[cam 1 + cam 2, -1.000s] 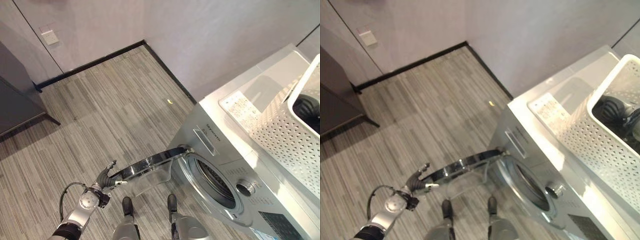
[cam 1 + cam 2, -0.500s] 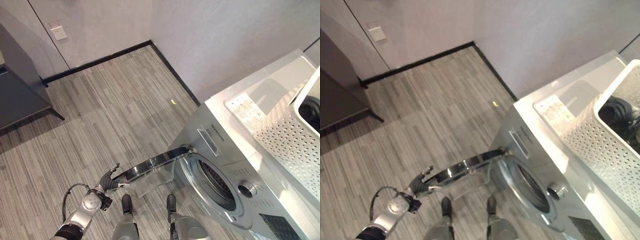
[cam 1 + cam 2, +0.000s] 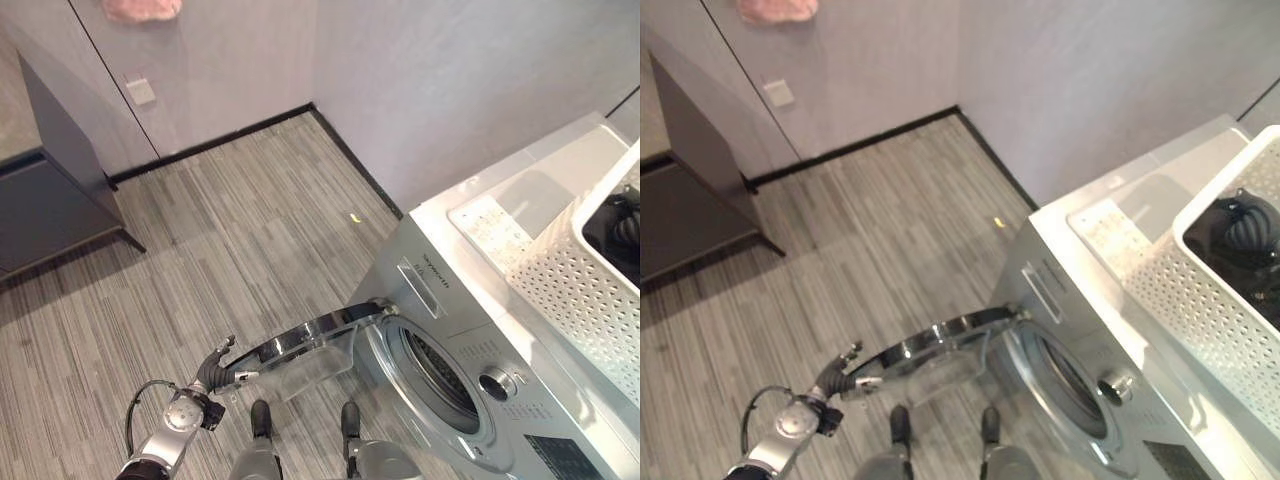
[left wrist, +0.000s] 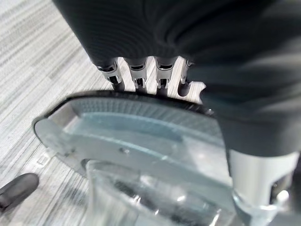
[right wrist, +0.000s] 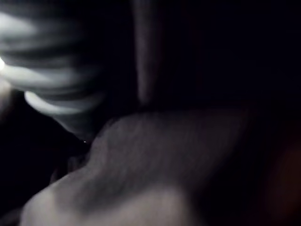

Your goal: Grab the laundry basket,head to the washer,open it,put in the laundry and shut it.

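Note:
The silver front-loading washer (image 3: pixel 470 290) stands at the right with its round glass door (image 3: pixel 300 345) swung out wide over the floor, leaving the drum opening (image 3: pixel 440 375) bare. My left hand (image 3: pixel 213 373) rests against the door's outer rim (image 4: pixel 141 117), fingers (image 4: pixel 136 77) spread. A white perforated laundry basket (image 3: pixel 1200 290) rests on top of the washer. Inside it, a dark ribbed shape (image 3: pixel 1240 232), seemingly my right hand's cover, lies among dark laundry. The right wrist view shows dark cloth very close.
A dark cabinet (image 3: pixel 50 190) stands at the left against the wall. A grey wall (image 3: pixel 450 90) runs close behind the washer. Striped grey floor (image 3: pixel 230 230) lies open between cabinet and washer, with a small yellow scrap (image 3: pixel 355 217) on it.
The whole view has shifted, so the camera moved. My left hand stays on the door's rim and the door stands about as wide as before.

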Available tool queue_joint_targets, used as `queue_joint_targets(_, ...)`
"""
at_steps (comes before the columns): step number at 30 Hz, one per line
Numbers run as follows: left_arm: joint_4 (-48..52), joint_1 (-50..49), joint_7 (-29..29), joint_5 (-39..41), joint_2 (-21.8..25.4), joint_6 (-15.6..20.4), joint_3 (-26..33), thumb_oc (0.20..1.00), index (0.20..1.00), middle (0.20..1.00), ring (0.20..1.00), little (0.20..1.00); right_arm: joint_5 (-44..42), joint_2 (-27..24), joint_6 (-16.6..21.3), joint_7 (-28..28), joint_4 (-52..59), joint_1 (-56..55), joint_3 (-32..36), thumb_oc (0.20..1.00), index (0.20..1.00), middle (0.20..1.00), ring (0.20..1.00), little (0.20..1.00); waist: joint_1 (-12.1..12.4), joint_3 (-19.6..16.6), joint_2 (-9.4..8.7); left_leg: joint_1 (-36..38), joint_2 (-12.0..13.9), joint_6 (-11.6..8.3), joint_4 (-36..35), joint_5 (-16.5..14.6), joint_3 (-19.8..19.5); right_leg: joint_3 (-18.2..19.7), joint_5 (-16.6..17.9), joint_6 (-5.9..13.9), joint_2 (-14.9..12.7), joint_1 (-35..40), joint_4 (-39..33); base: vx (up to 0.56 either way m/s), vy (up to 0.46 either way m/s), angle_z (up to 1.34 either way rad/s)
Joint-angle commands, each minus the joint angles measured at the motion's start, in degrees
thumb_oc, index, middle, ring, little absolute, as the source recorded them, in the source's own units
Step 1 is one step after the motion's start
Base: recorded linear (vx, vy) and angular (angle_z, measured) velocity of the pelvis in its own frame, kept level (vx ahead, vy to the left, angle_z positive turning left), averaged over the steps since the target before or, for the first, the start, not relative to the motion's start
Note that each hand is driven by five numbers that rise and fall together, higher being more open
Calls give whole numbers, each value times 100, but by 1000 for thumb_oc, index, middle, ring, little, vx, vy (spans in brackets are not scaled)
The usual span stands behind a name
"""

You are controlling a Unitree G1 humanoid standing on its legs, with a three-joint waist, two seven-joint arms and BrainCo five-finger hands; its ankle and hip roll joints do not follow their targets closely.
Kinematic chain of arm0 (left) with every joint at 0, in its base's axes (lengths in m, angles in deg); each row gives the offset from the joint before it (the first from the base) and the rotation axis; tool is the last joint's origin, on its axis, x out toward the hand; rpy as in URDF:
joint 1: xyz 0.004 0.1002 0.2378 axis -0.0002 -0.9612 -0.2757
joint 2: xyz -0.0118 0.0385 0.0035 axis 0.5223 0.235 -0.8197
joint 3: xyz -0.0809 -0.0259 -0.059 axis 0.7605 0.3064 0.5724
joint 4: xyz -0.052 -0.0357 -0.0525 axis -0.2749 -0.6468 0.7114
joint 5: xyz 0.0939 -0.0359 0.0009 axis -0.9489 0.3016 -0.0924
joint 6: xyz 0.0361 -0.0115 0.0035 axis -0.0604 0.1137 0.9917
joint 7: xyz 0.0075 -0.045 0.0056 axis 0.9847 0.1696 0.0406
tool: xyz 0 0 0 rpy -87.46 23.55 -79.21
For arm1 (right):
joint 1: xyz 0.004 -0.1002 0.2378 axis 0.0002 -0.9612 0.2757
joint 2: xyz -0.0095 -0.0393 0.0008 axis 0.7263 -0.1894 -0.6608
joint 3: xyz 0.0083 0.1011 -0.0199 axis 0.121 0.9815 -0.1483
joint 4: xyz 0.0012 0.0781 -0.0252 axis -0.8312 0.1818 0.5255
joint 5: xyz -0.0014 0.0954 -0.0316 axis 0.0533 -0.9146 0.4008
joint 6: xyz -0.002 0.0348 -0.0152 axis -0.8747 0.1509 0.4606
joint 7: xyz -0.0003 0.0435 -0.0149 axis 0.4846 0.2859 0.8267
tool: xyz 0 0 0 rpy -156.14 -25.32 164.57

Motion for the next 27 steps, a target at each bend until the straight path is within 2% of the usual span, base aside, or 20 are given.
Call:
queue_joint_targets(1,-162,241,-113,28,-10,180,-88,1000,1000,1000,1000,1000,-436,126,308,548,-143,199,383,200,200,200,200,200,110,-288,-170,540,360,-108,27,-471,158,413,-261,232,-138,-120,68,0,0,0)
queue_joint_targets(5,-253,233,-114,45,-31,184,-116,1000,1000,1000,1000,1000,-654,-114,386,690,-259,410,660,200,200,200,200,200,99,-419,-220,648,348,-96,37,-539,181,426,-301,236,-146,-59,111,11,11,-4)
queue_joint_targets(11,-372,277,-125,85,-59,182,-219,1000,1000,1000,1000,1000,-786,-457,311,626,-685,1034,84,200,200,200,200,200,107,-506,-295,765,360,-97,38,-581,229,470,-339,238,-131,-26,185,3,2,-6)
queue_joint_targets(15,-474,319,-94,82,-115,184,-265,1000,1000,1000,1000,1000,-982,-496,365,738,-868,1619,-278,200,200,200,200,200,83,-532,-312,826,366,-98,35,-600,279,511,-343,241,-113,15,175,-1,6,-9)
queue_joint_targets(18,-554,385,-36,76,-142,182,-309,1000,1000,1000,1000,1000,-989,-555,403,1117,-965,2246,-415,200,200,200,200,200,88,-577,-321,888,375,-91,34,-638,312,547,-351,247,-105,54,166,-3,13,-5)
queue_joint_targets(19,-582,412,10,50,-139,177,-305,1000,1000,1000,1000,1000,-843,-602,418,1445,-843,2546,-300,200,200,200,200,200,79,-615,-307,913,371,-79,40,-663,308,569,-363,246,-103,70,174,0,18,-10)
queue_joint_targets(20,-582,413,11,50,-141,176,-299,1000,1000,1000,1000,1000,-837,-599,411,1451,-838,2558,-310,200,200,200,200,200,76,-611,-305,916,371,-79,41,-665,309,570,-365,246,-102,73,175,7,20,-8)
queue_joint_targets(22,-470,487,115,-95,-36,170,-385,1000,1000,1000,1000,1000,-237,-779,312,2185,-598,3205,-247,200,200,200,200,200,114,-663,-303,972,372,-62,59,-728,290,556,-414,243,-101,137,204,6,13,-2)
queue_joint_targets(23,-469,490,116,-96,-40,168,-375,1000,1000,1000,1000,1000,-231,-776,304,2192,-599,3248,-283,200,200,200,200,200,106,-661,-304,961,366,-61,51,-701,291,560,-395,241,-106,123,201,8,31,0)
queue_joint_targets(25,-263,549,184,-79,49,176,-442,1000,1000,1000,1000,1000,258,-814,113,2682,-539,3850,-411,200,200,200,200,200,154,-726,-325,980,349,-36,58,-736,263,554,-410,243,-113,155,215,0,0,0)
queue_joint_targets(27,-177,564,201,-104,69,168,-433,1000,1000,1000,1000,1000,618,-824,-5,2879,-488,4170,-615,200,200,200,200,200,151,-734,-317,994,342,-23,64,-756,248,558,-413,246,-119,173,215,-3,20,1)
